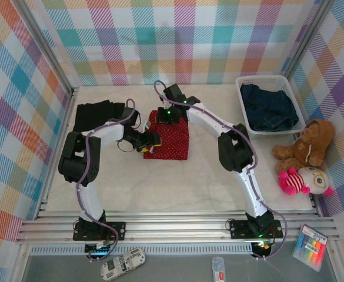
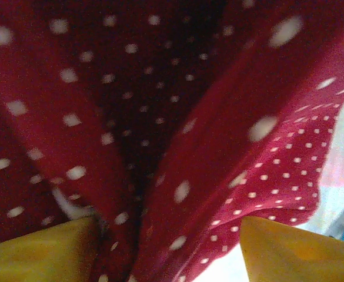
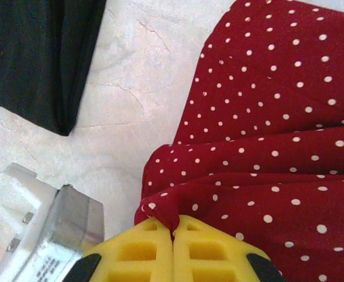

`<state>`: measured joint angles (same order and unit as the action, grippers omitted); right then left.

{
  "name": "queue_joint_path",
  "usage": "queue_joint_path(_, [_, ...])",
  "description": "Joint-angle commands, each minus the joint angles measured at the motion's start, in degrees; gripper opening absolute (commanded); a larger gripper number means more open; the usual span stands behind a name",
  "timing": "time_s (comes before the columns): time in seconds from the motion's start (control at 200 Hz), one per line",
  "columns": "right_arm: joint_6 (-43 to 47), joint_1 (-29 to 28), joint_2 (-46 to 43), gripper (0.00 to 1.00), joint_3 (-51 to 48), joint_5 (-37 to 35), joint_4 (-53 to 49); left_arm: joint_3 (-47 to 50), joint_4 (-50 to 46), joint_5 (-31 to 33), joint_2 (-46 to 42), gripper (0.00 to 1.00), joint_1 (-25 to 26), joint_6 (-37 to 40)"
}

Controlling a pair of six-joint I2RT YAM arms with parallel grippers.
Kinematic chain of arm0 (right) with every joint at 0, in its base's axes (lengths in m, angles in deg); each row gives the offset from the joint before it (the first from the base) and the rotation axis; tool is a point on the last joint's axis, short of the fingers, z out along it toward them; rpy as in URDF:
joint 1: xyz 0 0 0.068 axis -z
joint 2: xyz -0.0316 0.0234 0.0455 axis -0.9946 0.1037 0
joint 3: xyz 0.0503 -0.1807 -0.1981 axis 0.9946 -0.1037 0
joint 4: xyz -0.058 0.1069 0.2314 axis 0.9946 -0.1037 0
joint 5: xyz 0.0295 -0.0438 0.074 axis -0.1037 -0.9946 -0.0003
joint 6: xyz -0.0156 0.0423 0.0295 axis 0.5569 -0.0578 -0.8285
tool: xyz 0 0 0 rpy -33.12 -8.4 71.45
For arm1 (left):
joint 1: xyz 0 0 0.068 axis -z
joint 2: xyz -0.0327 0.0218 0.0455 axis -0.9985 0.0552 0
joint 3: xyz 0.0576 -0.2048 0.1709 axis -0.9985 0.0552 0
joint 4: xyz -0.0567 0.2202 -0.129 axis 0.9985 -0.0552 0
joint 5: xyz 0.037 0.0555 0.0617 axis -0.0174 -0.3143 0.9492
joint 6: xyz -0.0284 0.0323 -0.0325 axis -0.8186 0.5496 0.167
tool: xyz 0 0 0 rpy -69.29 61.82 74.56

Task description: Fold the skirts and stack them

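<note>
The red skirt [image 1: 170, 140] with tiny white dots lies folded in the middle of the table. My right gripper [image 1: 167, 115] sits at its back edge, shut on a pinch of the red skirt's [image 3: 277, 135] hem, which shows between the yellow fingertips [image 3: 151, 247] of that gripper [image 3: 173, 226]. My left gripper [image 1: 151, 143] is at the skirt's left edge. Its jaws stand apart, and a fold of the red skirt [image 2: 177, 153] hangs loosely in that gripper [image 2: 169, 226]. A black skirt [image 1: 98, 114] lies folded at the back left. A dark blue denim skirt [image 1: 270, 107] fills the basket.
The white slatted basket [image 1: 240, 94] stands at the back right. A brown teddy bear [image 1: 306, 145] and a pink and white plush toy [image 1: 304, 179] sit by the right wall. The black skirt [image 3: 36, 53] lies a short way left of the red one, with bare table [image 3: 136, 106] between.
</note>
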<state>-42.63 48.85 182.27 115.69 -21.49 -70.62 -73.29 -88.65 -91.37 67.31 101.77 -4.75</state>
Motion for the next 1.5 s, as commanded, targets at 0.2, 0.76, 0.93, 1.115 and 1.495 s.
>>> queue_joint_path(0.2, [1.05,0.74,-4.44,0.48,-2.96,-1.79,-0.41,7.9,0.4,6.81,-15.76,0.59,1.49,-7.54])
queue_joint_path(0.76, [-0.73,2.07,-15.34,0.99,-19.21,-7.64,4.97,-4.59,-6.22,5.84,1.66,0.34,3.25,-5.35])
queue_joint_path(0.93, [-1.12,2.07,-15.1,0.99,-19.33,-7.64,5.21,-5.65,-7.35,5.13,4.51,0.34,3.47,-4.98])
queue_joint_path(1.115, [-1.41,2.15,-14.53,0.99,-19.4,-7.35,5.23,-6.69,-9.7,6.12,6.36,0.35,4.62,-4.0])
queue_joint_path(1.495, [-2.43,2.15,-16.94,0.99,-22.94,-7.63,7.0,-4.78,-9.9,3.26,1.69,0.08,4.57,-3.54])
